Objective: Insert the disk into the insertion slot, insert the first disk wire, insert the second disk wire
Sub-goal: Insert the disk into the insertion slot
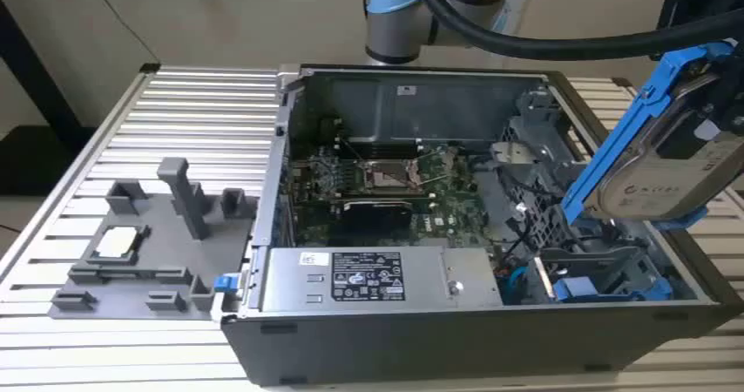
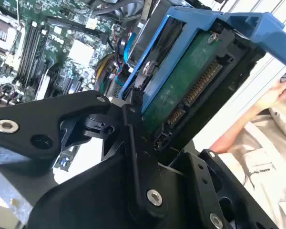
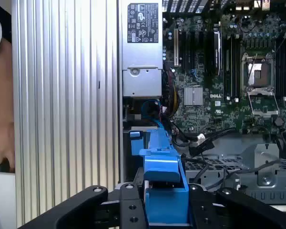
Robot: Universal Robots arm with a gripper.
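The disk [image 1: 665, 164], a silver drive with a white label in a bright blue carrier [image 1: 633, 104], hangs tilted in the air above the open computer case's side at the exterior view's right. My gripper [image 3: 164, 202] is shut on it, and its black fingers [image 2: 133, 136] clamp the carrier's sides in both wrist views. The disk's green board and connector [image 2: 200, 86] face the second wrist camera. Below the disk lies the drive bay with the insertion slot [image 1: 605, 274]. Blue wires [image 1: 517, 279] curl beside the bay, close to the power-supply box.
The open case [image 1: 465, 340] holds a motherboard [image 1: 384, 183] and a silver labelled power-supply box [image 1: 361, 279]. A grey fixture [image 1: 139, 244] sits on the ribbed table at the exterior view's left. A person's hand [image 3: 0, 138] and arm [image 2: 257, 109] rest beside the case.
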